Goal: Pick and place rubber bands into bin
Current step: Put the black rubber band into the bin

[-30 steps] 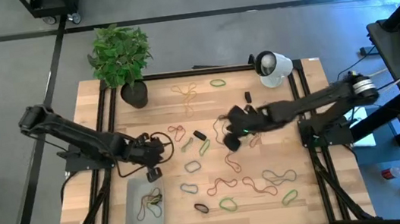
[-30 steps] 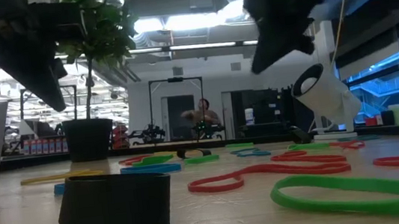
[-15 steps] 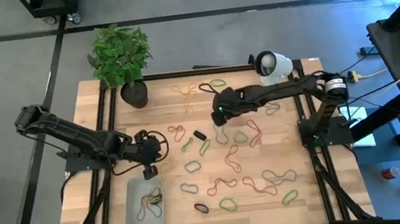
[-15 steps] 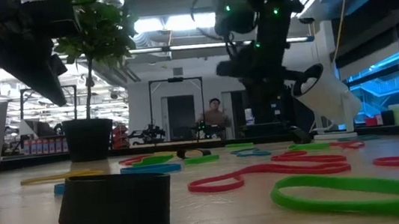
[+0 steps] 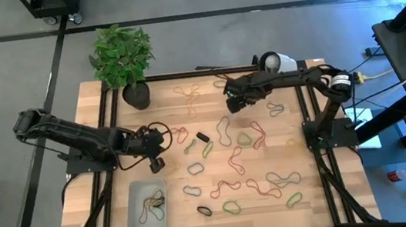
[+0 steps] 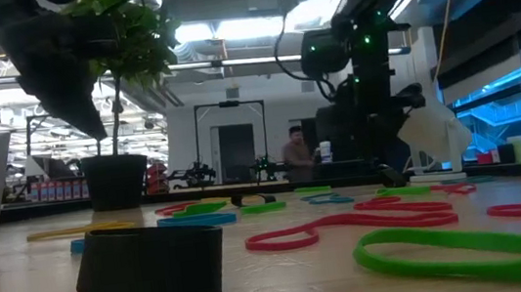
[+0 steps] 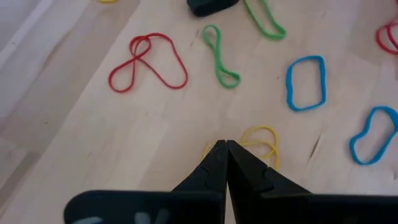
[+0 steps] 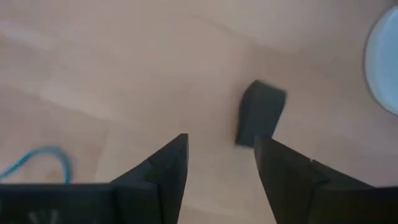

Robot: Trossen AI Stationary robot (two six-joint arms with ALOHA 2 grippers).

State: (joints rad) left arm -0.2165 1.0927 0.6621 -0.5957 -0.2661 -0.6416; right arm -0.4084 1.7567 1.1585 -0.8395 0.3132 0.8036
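Observation:
Many coloured rubber bands (image 5: 233,158) lie scattered over the middle and right of the wooden table. A few more lie in the pale bin (image 5: 133,217) at the near left. My left gripper (image 5: 156,164) hangs shut above the table just beyond the bin's far end. In its wrist view the tips (image 7: 224,146) hover beside a yellow band (image 7: 261,140). My right gripper (image 5: 230,104) is open near the far edge. Nothing is between its fingers (image 8: 221,149), and a small black block (image 8: 260,115) lies on the wood ahead of them.
A potted plant (image 5: 136,96) stands at the far left corner. A white lamp-like object (image 5: 278,64) is at the far right, close to the right arm. A second black block (image 5: 203,137) lies mid-table. A wide black band (image 6: 151,265) stands on edge nearest the low camera.
My right gripper has gone from the table's middle toward the far edge and has opened, with nothing in it. My left gripper, still shut, has shifted a little from over the bin's far end toward the far edge.

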